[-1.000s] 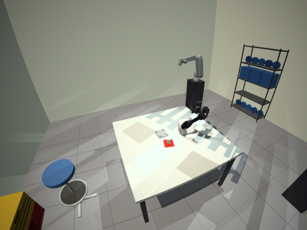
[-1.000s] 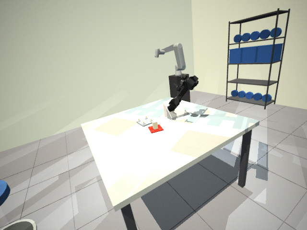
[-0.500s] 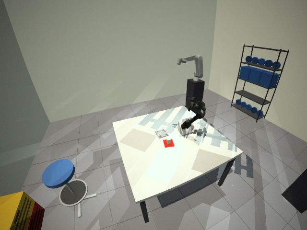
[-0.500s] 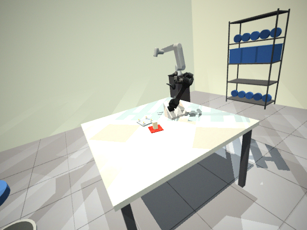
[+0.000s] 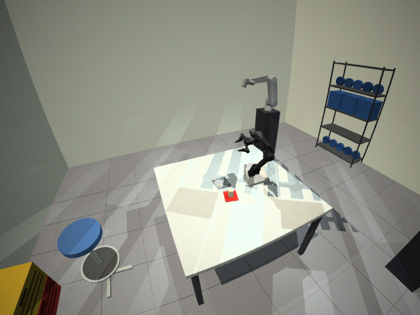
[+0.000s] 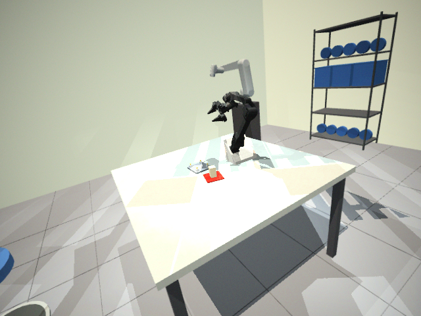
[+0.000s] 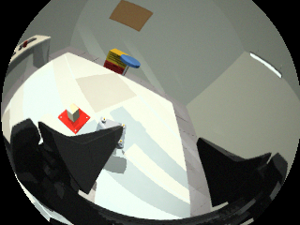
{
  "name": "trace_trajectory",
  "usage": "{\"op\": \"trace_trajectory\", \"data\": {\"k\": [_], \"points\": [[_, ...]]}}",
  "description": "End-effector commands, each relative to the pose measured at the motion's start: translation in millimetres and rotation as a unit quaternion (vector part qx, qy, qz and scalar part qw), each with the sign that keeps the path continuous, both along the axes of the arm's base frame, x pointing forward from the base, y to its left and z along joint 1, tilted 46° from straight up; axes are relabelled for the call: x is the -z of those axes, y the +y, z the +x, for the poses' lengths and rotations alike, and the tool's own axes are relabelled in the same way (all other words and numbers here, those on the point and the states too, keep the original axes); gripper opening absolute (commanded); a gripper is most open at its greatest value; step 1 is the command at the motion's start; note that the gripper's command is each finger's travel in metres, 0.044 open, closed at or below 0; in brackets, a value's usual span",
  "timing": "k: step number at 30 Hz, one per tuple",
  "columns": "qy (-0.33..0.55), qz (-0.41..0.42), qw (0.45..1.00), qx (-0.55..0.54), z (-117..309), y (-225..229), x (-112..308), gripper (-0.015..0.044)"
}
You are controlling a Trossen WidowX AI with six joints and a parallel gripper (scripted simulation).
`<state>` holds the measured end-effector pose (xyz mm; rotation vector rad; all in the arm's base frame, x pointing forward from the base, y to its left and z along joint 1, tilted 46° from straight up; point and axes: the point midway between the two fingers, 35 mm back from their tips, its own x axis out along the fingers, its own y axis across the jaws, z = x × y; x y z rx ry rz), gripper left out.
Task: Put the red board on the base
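Observation:
The flat red board (image 5: pixel 231 199) (image 6: pixel 217 177) (image 7: pixel 74 126) lies on the table, with its pale square handle (image 5: pixel 231 192) (image 6: pixel 212 172) (image 7: pixel 73 112) pointing up. The grey base (image 5: pixel 220 183) (image 6: pixel 195 167) (image 7: pixel 110 124) lies beside it, apart from it, with gold pins standing at its corners. In the wrist view a finger hides part of the base. My black gripper (image 5: pixel 237 146) (image 6: pixel 210 116) (image 7: pixel 160 133) is open wide and empty. It hangs high above the table, on the arm's side of the base, touching neither board nor base.
The white table (image 5: pixel 216 237) (image 6: pixel 204 217) (image 7: pixel 47 94) carries my arm's pale mount (image 5: pixel 249 178) (image 6: pixel 234 157). A grey arm (image 5: pixel 272 91) (image 6: pixel 246 78) stands on a dark pedestal behind the table. A blue stool (image 5: pixel 79 237) (image 7: pixel 130 61) and a shelf rack stand away from the table.

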<state>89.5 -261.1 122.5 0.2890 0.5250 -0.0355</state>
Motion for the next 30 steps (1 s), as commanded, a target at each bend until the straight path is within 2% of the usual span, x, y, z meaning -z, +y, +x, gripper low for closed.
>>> {"op": "trace_trajectory", "data": {"k": [1,9,14,22,30], "points": [[0.026,0.067,0.997,-0.043,37.8,18.5,-3.1,0.044],[0.12,0.194,0.965,-0.131,115.1,81.9,-9.9,0.044],[0.181,0.231,0.937,-0.191,148.8,135.2,-13.9,0.044],[0.308,0.286,0.879,-0.224,172.4,214.9,-20.9,0.044],[0.444,0.302,0.816,-0.216,170.8,293.2,-29.2,0.044]]}}
